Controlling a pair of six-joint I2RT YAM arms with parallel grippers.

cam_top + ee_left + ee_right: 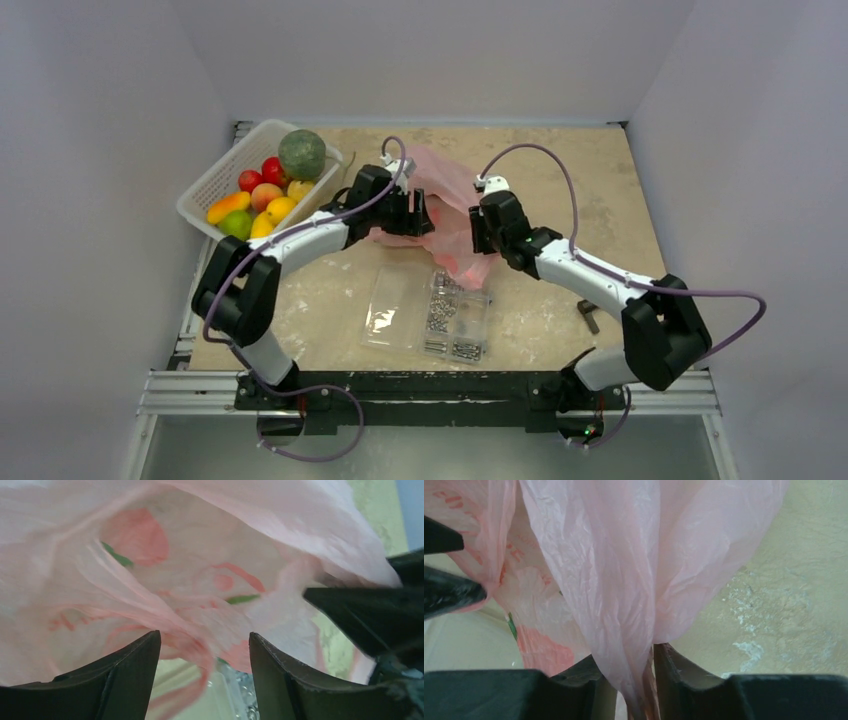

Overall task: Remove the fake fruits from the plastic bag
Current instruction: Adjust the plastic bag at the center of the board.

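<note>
Plastic bag sitting at frame centre, between both grippers, equally near each. Left gripper touching its left side, jaws part open around film. Right gripper bracketing bag fold on its right side; whether pinching, cannot tell. Fake fruits lying in basket, upper left.

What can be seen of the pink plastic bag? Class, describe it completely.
The plastic bag is thin, crinkly, translucent pink film with red and green print. It sits crumpled and bunched up between the two hands. The right hand pinches a gathered fold of it. The left hand stands open, with a strand of film running between its fingers. No fruit can be made out inside.
</note>
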